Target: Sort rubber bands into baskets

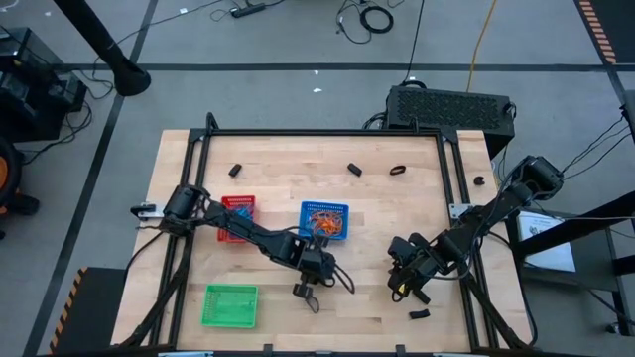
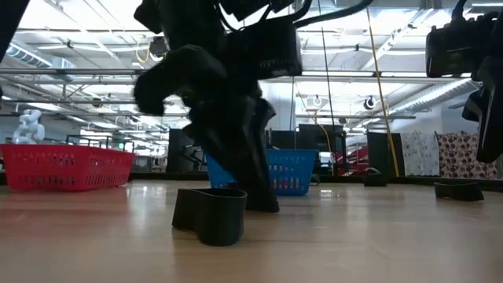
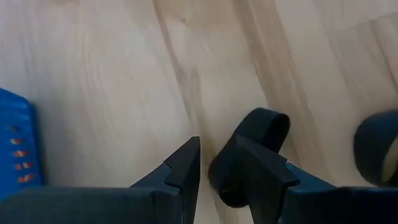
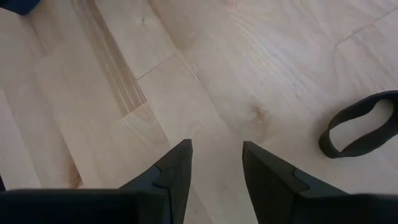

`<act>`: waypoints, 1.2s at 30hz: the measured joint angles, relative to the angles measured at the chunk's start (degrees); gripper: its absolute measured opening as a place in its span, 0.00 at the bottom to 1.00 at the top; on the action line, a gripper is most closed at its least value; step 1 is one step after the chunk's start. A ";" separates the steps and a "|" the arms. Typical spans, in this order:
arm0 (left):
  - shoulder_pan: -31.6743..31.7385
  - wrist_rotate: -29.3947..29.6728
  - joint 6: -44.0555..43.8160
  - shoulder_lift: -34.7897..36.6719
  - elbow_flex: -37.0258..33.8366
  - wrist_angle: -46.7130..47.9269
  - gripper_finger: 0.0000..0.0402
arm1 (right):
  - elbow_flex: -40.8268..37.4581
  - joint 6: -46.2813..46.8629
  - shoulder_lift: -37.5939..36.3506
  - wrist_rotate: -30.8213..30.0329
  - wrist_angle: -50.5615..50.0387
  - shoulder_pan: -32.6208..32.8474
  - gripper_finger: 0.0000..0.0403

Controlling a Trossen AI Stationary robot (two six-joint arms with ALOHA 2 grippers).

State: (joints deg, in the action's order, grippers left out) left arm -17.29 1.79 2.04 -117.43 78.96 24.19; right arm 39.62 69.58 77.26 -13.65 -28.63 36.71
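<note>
Black rubber bands lie flat on the wooden table. One black band (image 3: 258, 127) (image 2: 211, 214) (image 1: 301, 290) lies under my left gripper (image 3: 217, 155) (image 1: 310, 295), which is open and points steeply down near the table's front middle. My right gripper (image 4: 216, 155) (image 1: 405, 283) hangs open over bare wood, with another black band (image 4: 360, 127) (image 1: 419, 315) beside it. The red basket (image 1: 238, 218), the blue basket (image 1: 324, 220) holding orange bands, and the green basket (image 1: 230, 305) stand on the table's left half. My left gripper comes from above, slanting down. One finger (image 3: 261, 168) stands over the near part of the black band (image 3: 227, 180), which lies on the table. The finger hides the spot, so I cannot tell whether it touches the band.
More black bands lie along the far side (image 1: 235, 171) (image 1: 353, 169) (image 1: 397, 171) and at the right edge (image 1: 479, 182). A further dark loop (image 3: 376, 146) lies close to the left gripper. A black frame (image 1: 327, 132) borders the table.
</note>
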 joint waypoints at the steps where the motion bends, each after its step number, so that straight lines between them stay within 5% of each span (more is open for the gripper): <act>1: -0.03 -0.09 -0.05 0.00 -0.01 0.08 0.28 | 0.00 0.00 0.00 -0.02 0.00 0.00 0.33; 21: 0.42 1.80 -3.25 0.82 3.67 -0.88 0.28 | 0.00 0.19 0.00 -1.25 0.92 0.08 0.33; 30: -0.92 -3.32 -3.23 1.21 3.84 5.09 0.28 | 0.00 -1.43 -0.01 -1.09 0.99 1.61 0.33; 36: -1.21 1.11 -3.23 1.20 3.82 6.14 0.28 | 0.00 -3.43 0.01 -1.13 0.94 3.54 0.33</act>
State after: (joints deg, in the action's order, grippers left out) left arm -18.50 2.90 -1.19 -116.22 82.78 30.33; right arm 39.62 66.15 77.28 -14.79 -27.69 40.25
